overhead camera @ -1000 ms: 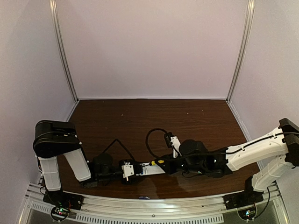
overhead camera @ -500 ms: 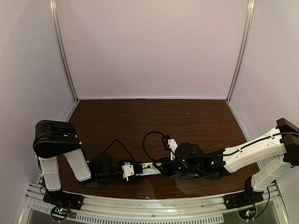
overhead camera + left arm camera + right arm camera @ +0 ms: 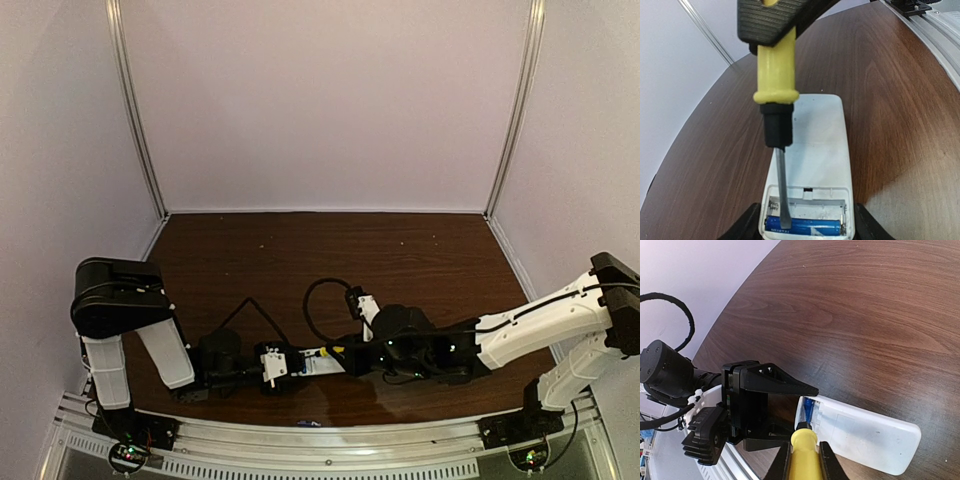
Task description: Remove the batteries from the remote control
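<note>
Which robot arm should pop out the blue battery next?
Right. The right gripper holds the yellow-handled screwdriver, blade tip on the blue cylindrical battery; the left gripper clamps the flat white plastic remote control.

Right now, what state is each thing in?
remote control: battery bay open, cover off.
battery: one blue cell seated in the bay.
screwdriver: tip down in the bay, on the battery.
left gripper: shut on the remote control.
right gripper: shut on the screwdriver.

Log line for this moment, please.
left fingers: shut on remote control | right fingers: shut on screwdriver | tip: at battery in open compartment
</note>
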